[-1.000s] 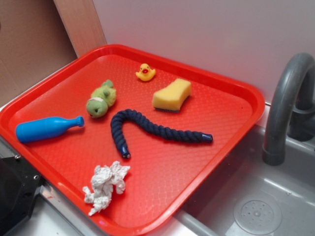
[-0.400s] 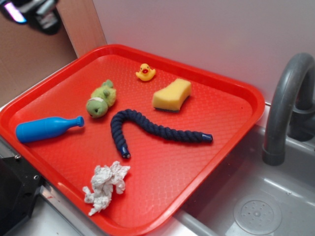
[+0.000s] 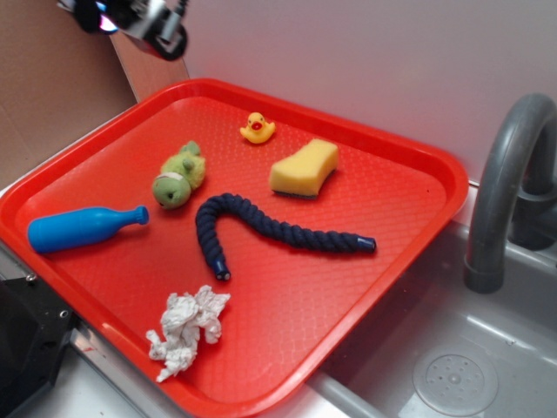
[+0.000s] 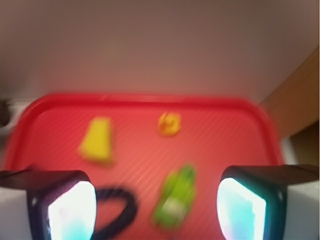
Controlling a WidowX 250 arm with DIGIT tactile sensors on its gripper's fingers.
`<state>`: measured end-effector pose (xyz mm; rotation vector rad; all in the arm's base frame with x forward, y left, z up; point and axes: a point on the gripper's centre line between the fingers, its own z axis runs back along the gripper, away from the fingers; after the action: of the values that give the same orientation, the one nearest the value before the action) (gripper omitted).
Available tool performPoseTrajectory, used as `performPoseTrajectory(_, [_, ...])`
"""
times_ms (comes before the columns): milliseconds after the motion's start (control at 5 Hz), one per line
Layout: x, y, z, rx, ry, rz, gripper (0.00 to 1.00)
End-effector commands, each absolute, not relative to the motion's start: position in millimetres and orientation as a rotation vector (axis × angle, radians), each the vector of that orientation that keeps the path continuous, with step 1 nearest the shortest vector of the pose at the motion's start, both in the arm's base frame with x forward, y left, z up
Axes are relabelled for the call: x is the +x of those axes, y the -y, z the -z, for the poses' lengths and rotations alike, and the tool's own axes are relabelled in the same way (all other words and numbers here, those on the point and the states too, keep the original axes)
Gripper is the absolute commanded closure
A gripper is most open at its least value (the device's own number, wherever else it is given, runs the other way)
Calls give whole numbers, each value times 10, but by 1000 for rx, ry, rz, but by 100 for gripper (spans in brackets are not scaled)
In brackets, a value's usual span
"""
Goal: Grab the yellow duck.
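The gripper hangs high at the upper left of the exterior view, above and outside the far-left rim of the red tray, well apart from every item. The wrist view, though blurred, shows its two fingers set wide apart with nothing between them. The yellow duck sits upright near the tray's back edge, untouched; the yellow sponge lies near it toward the sink side, and the green plush toy lies near it toward the front. In the wrist view the duck appears ahead and slightly right of centre, with the plush toy between it and the fingers. Judgement: the grasp is not yet begun. Risks: a low approach could drag across the plush toy; the duck is small and rounded, so an off-centre closure could squeeze it out sideways; a descent too close to the back rim could strike the tray wall; the sponge shares the duck's colour and could be mistaken for it.
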<state>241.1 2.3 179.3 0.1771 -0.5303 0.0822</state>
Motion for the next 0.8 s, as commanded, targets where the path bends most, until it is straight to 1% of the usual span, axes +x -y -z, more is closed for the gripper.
performPoseTrajectory(0, [2889, -338, -1424, 222, 509, -121, 0])
performPoseTrajectory(200, [3059, -432, -1200, 219, 474, -153, 0])
performPoseTrajectory(400, [3164, -544, -1061, 218, 459, -196, 0])
performPoseTrajectory(600, [3324, -580, -946, 204, 476, -226, 0])
